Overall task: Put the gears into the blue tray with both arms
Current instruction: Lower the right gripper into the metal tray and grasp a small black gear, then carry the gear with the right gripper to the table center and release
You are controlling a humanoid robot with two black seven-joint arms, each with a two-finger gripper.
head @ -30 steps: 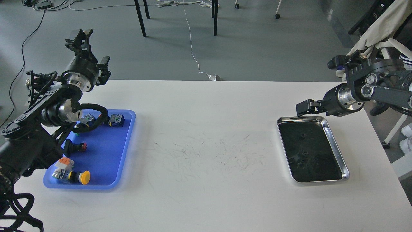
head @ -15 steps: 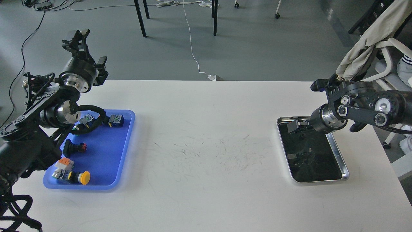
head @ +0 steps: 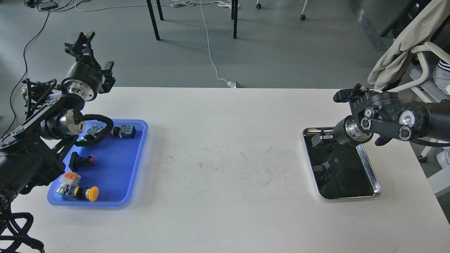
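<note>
The blue tray [head: 119,165] lies at the table's left and holds several push-button switches. My left gripper [head: 80,38] is raised over the tray's far end, fingers pointing level and apart, holding nothing. My right gripper [head: 318,138] hangs low over the far left corner of the steel tray [head: 370,167]. It is dark against the tray's mirror-like bottom, so its fingers cannot be told apart. There are no gears among the gripper's reflections in that bottom.
In the blue tray lie a yellow-capped switch [head: 92,193], a red-capped one [head: 86,160], an orange-and-white one [head: 69,177] and one at the far end [head: 126,131]. My left arm's cable [head: 102,128] loops over the tray's far end. A scuffed white table [head: 225,165] spans between the trays.
My right arm has swung left and down, taking its gripper from above the steel tray's far rim to low over its far left corner. The left gripper drifted slightly left.
</note>
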